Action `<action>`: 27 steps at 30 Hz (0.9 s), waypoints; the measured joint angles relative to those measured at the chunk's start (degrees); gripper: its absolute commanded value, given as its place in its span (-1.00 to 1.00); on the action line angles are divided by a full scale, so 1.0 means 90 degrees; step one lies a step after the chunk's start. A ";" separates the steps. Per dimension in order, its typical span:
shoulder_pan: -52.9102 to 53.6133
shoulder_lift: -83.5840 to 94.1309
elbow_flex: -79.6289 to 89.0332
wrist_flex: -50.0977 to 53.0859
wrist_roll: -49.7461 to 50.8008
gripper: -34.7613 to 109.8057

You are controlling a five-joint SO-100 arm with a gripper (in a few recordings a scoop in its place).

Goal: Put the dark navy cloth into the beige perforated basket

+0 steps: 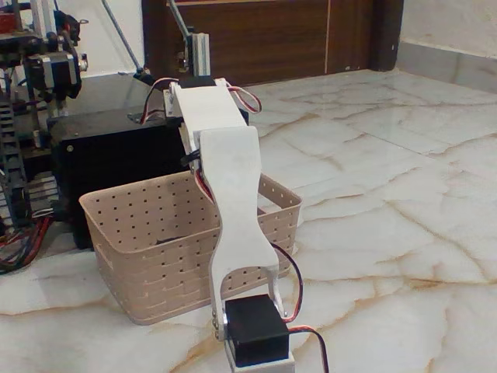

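The beige perforated basket (147,268) stands on the marble floor at the lower left. My white arm rises from its base at the bottom edge, bends above the basket and reaches away from the camera. The gripper (180,93) is at the far end, above and behind the basket's back rim. The arm's own links cover its fingers. A small dark patch (177,242) shows inside the basket just over the near rim. It may be the dark navy cloth, but I cannot tell for sure.
A big black rigid box (109,159) stands right behind the basket. Machine frames and cables (31,93) crowd the left edge. A dark wooden panel (264,39) closes the back. Open marble floor (388,202) stretches to the right.
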 measured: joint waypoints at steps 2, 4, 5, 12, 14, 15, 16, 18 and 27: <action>0.0000 0.0020 0.0000 0.0078 -0.0068 -0.45; 0.0000 0.0215 0.0215 0.0186 -0.0244 -0.46; 0.0000 0.0273 0.0469 0.0195 -0.0303 -0.46; 0.0088 0.1387 0.1855 -0.0811 -0.0742 -0.52; 0.0264 0.2793 0.4346 -0.2383 -0.1445 -0.52; 0.0254 0.3301 0.5332 -0.2979 -0.1807 -0.52; 0.0254 0.3887 0.6270 -0.3545 -0.2100 -0.52; 0.0264 0.4570 0.7178 -0.4014 -0.2402 -0.52; 0.0410 0.7236 1.0986 -0.5840 -0.4863 -0.52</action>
